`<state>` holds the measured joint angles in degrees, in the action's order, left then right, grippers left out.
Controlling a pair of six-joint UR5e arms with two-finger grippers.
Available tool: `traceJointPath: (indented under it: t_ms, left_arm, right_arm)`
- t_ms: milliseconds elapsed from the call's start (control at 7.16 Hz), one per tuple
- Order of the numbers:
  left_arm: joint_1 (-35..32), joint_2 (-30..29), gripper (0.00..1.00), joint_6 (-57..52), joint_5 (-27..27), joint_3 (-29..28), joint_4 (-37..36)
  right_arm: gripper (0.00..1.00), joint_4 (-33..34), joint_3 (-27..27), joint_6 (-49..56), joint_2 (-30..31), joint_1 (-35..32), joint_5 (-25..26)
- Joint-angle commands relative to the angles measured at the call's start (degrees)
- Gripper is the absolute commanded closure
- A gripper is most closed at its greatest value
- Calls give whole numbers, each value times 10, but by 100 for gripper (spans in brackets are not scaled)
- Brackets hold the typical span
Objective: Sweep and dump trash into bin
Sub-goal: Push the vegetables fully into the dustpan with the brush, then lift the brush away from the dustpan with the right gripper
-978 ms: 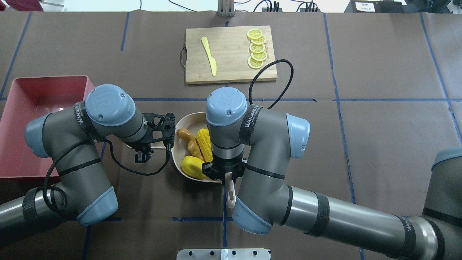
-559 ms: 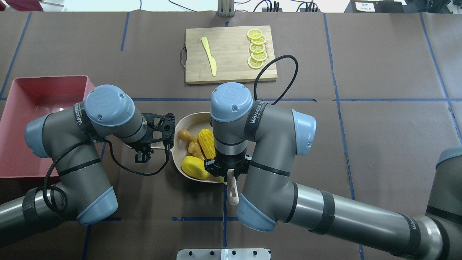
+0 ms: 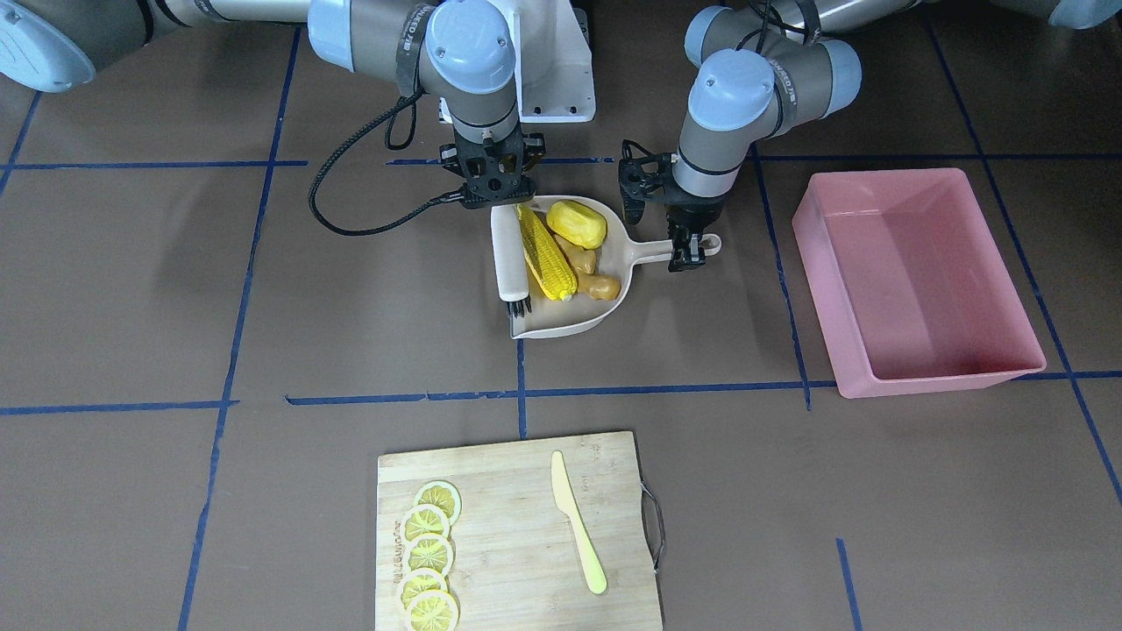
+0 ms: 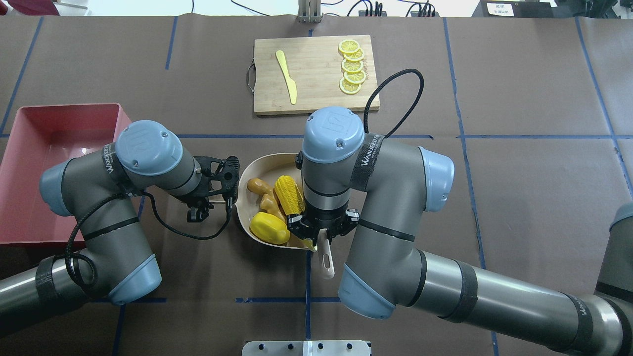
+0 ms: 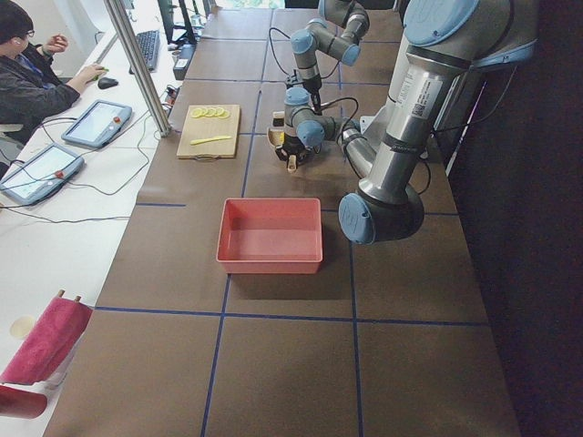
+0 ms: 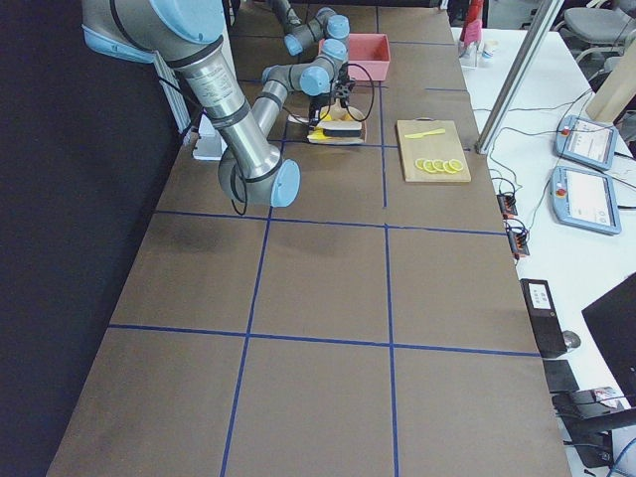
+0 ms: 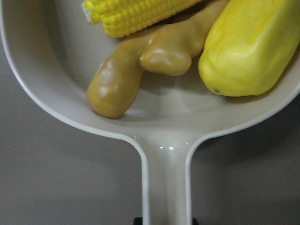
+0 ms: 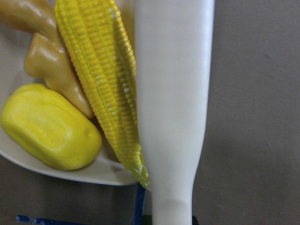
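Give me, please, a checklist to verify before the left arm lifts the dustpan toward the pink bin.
1. All trash in the dustpan: ok. The corn cob, potato piece and ginger root lie inside.
2. Left gripper shut on the handle: ok.
3. Corn cob fully inside: not ok. One tip pokes past the rim and may slip out.
4. Brush out of the way: not ok. The right gripper holds it against the corn cob.
5. Bin ready: ok. It is open and empty.
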<state>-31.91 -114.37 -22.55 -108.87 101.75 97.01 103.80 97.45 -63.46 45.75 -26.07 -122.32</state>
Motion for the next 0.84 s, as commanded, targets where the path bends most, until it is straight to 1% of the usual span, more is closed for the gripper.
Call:
traceJointPath:
  t_ms: [0,279,419,698]
  left_arm:
    - [0,10,99,0,-37,-2,19]
    - [0,10,100,5,-37,-2,19]
    - [0,10,100,7,-38,-2,19]
    - [-3,10,100,8,-74,-1,30]
  right_arm:
    - [100,1,14,0,1,-13,-4]
    - [100,24,104,4,51,-62,-31]
    - [100,36,127,10,65,-80,-34]
    - [100,41,135,11,72,-99,-34]
